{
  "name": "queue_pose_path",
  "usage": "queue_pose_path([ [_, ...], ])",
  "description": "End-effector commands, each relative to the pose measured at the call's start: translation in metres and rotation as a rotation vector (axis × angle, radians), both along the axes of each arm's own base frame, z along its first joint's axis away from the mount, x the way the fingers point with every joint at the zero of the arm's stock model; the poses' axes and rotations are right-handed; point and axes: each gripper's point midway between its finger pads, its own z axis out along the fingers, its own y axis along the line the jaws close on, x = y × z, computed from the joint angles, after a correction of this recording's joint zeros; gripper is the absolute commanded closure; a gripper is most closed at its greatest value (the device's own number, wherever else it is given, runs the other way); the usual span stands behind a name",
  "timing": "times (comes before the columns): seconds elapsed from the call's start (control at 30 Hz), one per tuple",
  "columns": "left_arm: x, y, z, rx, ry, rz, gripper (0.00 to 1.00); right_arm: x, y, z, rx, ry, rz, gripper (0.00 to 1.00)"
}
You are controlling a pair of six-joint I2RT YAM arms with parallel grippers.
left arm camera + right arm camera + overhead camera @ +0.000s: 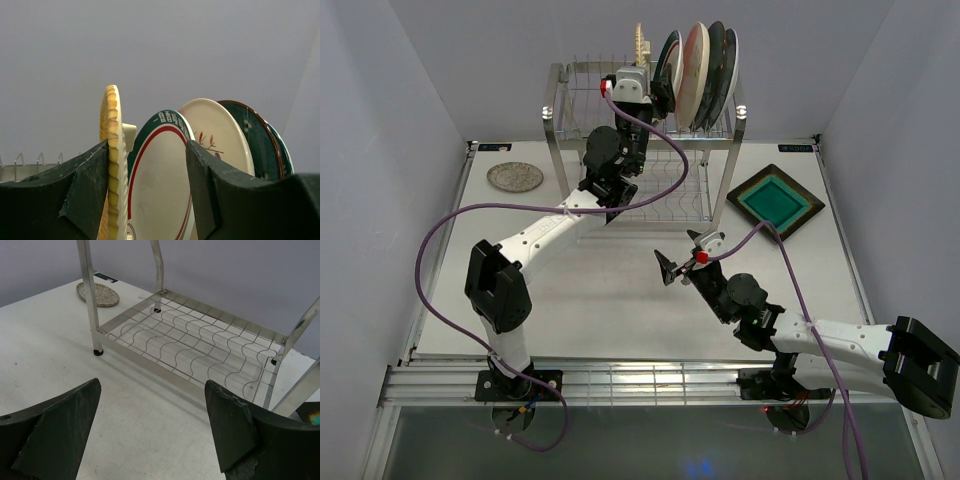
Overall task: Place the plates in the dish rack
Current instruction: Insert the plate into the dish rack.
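1. The left gripper (147, 150) is held with its jaws apart and nothing clamped. It is raised to the top tier of the dish rack (732, 160) and pointed at the plates standing there.
2. In the left wrist view, the green-rimmed white plate (160, 180) is seen in the gap between the fingers (75, 190). The yellow woven plate (112, 150) is lined up with the inner edge of the finger on that view's left. Whether either plate is touched cannot be told.
3. The right gripper (152, 384) is spread wide with nothing between its pads. It is held above the table (620, 300), in front of the rack's lower wire shelf (200, 350) and apart from it.
4. Five plates are stood on edge in the top tier. From left to right in the top view they are the yellow woven plate, the green-rimmed white plate, the pink-cream plate (695, 62), the dark plate (715, 60) and the end plate (729, 55). The end plate is mostly hidden behind the dark one.
5. The small silver-grey round plate (515, 177) is laid flat on the table, left of the rack and near its rear-left post.
6. The brown square plate with teal centre (775, 200) is laid flat on the table just right of the rack, turned corner-on.
7. Purple cables (430, 240) are run along both arms.
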Motion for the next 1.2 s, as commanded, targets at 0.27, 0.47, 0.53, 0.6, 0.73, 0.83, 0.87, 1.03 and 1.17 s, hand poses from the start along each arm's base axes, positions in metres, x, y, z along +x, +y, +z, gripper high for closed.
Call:
queue_pose_path([
  [0.27,-0.032,0.001,0.032,-0.061,-0.014,-0.152,0.29,0.001,0.002,0.001,0.022,0.005,0.006,0.1],
  [0.47,-0.042,-0.001,0.04,-0.082,0.004,-0.217,0.29,0.001,0.003,0.0,0.018,0.007,0.005,0.1],
  [0.53,-0.045,-0.002,0.039,-0.079,0.006,-0.235,0.29,0.001,0.003,-0.001,0.016,0.009,0.007,0.1],
  [0.6,-0.048,0.0,0.041,-0.086,0.004,-0.241,0.29,0.001,0.004,-0.002,0.015,0.01,0.01,0.1],
  [0.73,-0.054,0.006,0.05,-0.095,-0.011,-0.238,0.29,0.001,0.005,-0.002,0.014,0.011,0.013,0.1],
  [0.83,-0.058,0.012,0.056,-0.101,-0.021,-0.226,0.28,0.001,0.005,-0.002,0.013,0.013,0.015,0.1],
  [0.87,-0.06,0.014,0.059,-0.104,-0.026,-0.224,0.28,0.001,0.006,-0.002,0.013,0.013,0.017,0.1],
  [1.03,-0.074,0.031,0.08,-0.127,-0.064,-0.204,0.28,0.001,0.006,-0.004,0.009,0.015,0.017,0.1],
  [1.17,-0.093,0.048,0.086,-0.124,-0.084,-0.2,0.28,0.002,0.008,-0.004,0.007,0.017,0.018,0.1],
])
